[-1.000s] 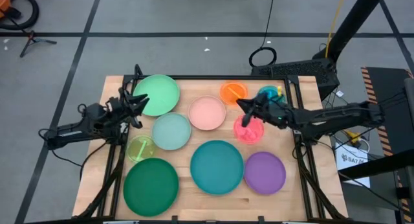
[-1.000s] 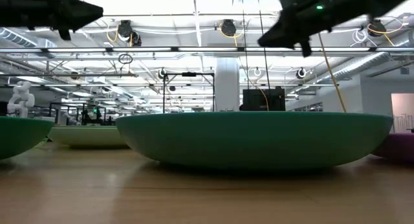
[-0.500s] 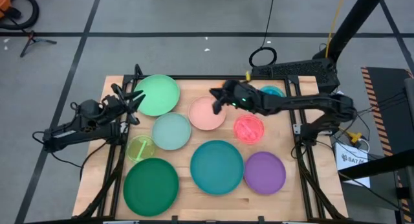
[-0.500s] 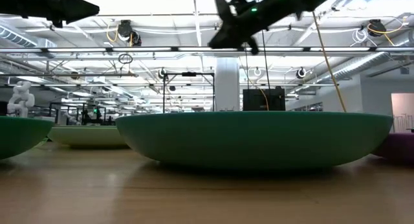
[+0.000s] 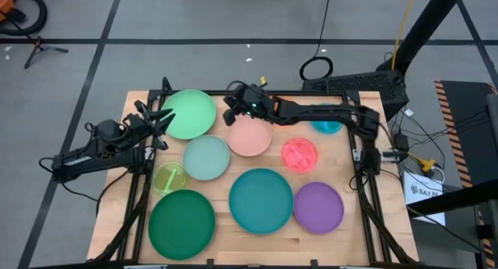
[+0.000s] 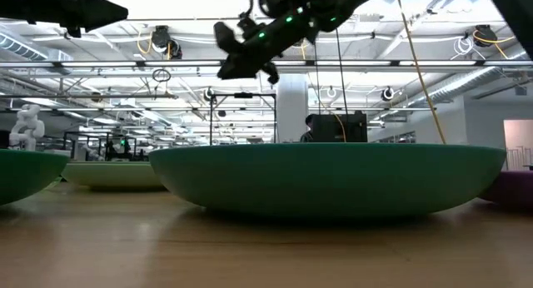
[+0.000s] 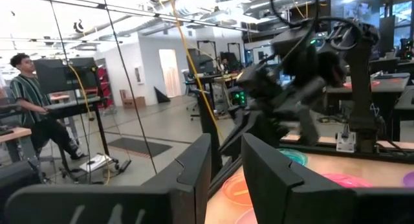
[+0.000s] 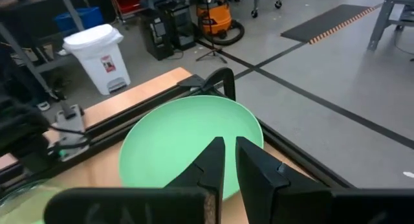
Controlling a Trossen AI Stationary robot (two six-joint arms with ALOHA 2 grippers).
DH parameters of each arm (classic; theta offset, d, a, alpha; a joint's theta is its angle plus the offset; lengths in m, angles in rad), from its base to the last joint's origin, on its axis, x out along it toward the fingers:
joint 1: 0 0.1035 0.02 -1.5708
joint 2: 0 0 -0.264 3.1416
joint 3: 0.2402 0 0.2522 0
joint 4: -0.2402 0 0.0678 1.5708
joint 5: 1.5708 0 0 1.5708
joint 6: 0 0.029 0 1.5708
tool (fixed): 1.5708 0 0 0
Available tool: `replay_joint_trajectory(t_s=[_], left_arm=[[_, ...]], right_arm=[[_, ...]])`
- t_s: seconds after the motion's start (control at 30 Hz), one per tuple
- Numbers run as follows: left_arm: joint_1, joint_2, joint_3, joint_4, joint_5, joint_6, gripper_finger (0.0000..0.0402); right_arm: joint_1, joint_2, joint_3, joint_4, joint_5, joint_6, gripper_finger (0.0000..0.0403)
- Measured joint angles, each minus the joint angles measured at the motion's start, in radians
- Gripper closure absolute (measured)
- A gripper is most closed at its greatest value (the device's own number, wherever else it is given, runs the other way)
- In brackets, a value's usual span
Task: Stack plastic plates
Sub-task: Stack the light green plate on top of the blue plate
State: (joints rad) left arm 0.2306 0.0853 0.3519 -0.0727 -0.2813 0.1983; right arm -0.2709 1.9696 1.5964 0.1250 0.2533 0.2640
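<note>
- Over the far part of the table (image 5: 257,242), the right claw (image 5: 231,113) hangs above the gap between the light green plate (image 5: 189,113) and the pink plate (image 5: 250,136); its fingers stand close together with a thin slit between them, and nothing is in them.
- At the table's left edge, the left claw (image 5: 162,121) hovers beside the light green plate, its fingers (image 7: 194,166) a little apart and holding nothing.
- Along the near edge lie three big plates: dark green (image 5: 181,221) at the left corner, teal (image 5: 261,200) in the middle, purple (image 5: 318,207) toward the right.
- Between these and the far row sit a mint plate (image 5: 206,158), a small yellow-green plate (image 5: 170,178) near the left edge, and a small magenta plate (image 5: 299,154).
- Near the far right corner a small teal plate (image 5: 326,126) shows partly under the right arm; whether another plate lies on it I cannot tell.
- Seen from table height, the teal plate's rim fills the middle and both arms are raised well above it.
- Beyond the table, a person (image 7: 31,104) sits at a desk.
</note>
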Motion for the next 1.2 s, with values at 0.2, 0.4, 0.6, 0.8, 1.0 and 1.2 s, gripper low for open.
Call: replay_joint_trajectory(t_s=[0.2,0.4,0.6,0.8,1.0,1.2], left_arm=[[0.000,0.000,0.000,-0.001,0.000,0.002,0.0307],[0.000,0.000,0.000,0.000,0.000,0.010,0.0307],[0.000,0.000,0.000,0.000,0.000,0.010,0.0307],[0.000,0.000,0.000,-0.005,0.000,0.011,0.0307],[0.000,0.000,0.000,-0.005,0.000,0.014,0.0307],[0.000,0.000,0.000,-0.005,0.000,0.019,0.0307]], right_arm=[[-0.033,0.153,0.197,-0.066,-0.083,0.014,0.0369],[-0.056,0.322,0.436,-0.223,-0.101,0.038,0.0369],[-0.087,0.461,0.607,-0.365,-0.099,0.133,0.0369],[-0.109,0.518,0.619,-0.418,-0.112,0.231,0.0369],[-0.115,0.537,0.620,-0.468,-0.178,0.282,0.0369],[-0.104,0.535,0.620,-0.475,-0.177,0.274,0.0324]])
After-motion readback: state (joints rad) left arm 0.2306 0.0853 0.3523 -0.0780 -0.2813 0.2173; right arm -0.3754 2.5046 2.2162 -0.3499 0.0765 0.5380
